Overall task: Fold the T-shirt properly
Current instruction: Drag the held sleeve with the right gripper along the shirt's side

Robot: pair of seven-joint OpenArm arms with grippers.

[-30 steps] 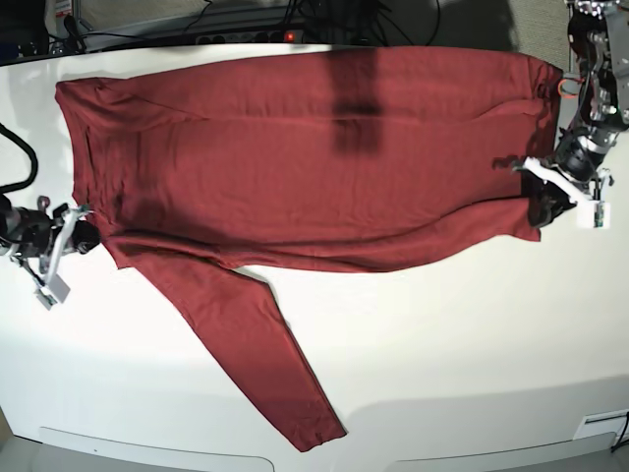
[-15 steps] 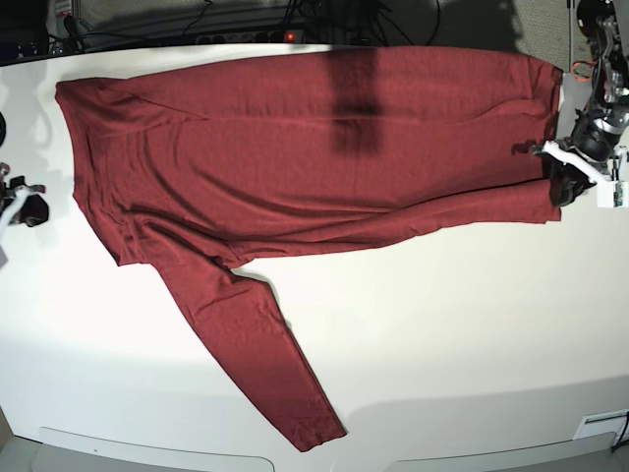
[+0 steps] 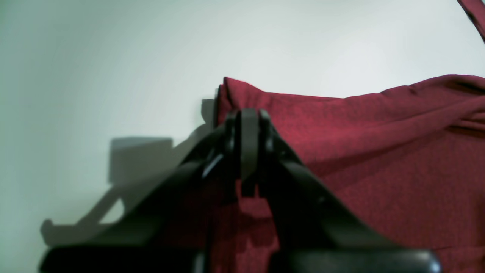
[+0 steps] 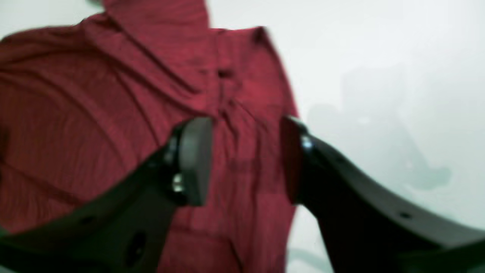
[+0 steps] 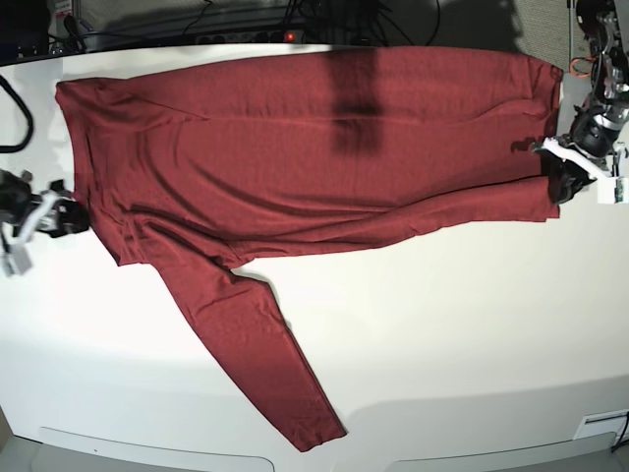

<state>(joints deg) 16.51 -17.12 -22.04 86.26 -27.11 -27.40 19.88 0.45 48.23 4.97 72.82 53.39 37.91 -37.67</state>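
The dark red T-shirt [image 5: 295, 167] lies spread flat across the white table [image 5: 472, 324], with one long sleeve [image 5: 256, 354] trailing toward the front edge. At the right end, my left gripper [image 5: 562, 185] is shut on the shirt's lower hem corner. In the left wrist view its jaws [image 3: 246, 121] are pressed together with the T-shirt [image 3: 379, 151] pinched and bunched behind them. At the left end, my right gripper [image 5: 65, 218] stands open beside the shirt's edge. The right wrist view shows its gripper [image 4: 246, 159] straddling wrinkled T-shirt [image 4: 75, 113] fabric below, blurred.
Black cables and a power strip [image 5: 246, 25] run along the table's back edge. The left arm's body [image 5: 600, 69] rises at the far right corner. A small white label [image 5: 600, 425] sits at the front right edge.
The right gripper opened, swung left away from the shirt, then returned to its left edge. The left gripper dragged the hem corner slightly back and right, then stayed still.
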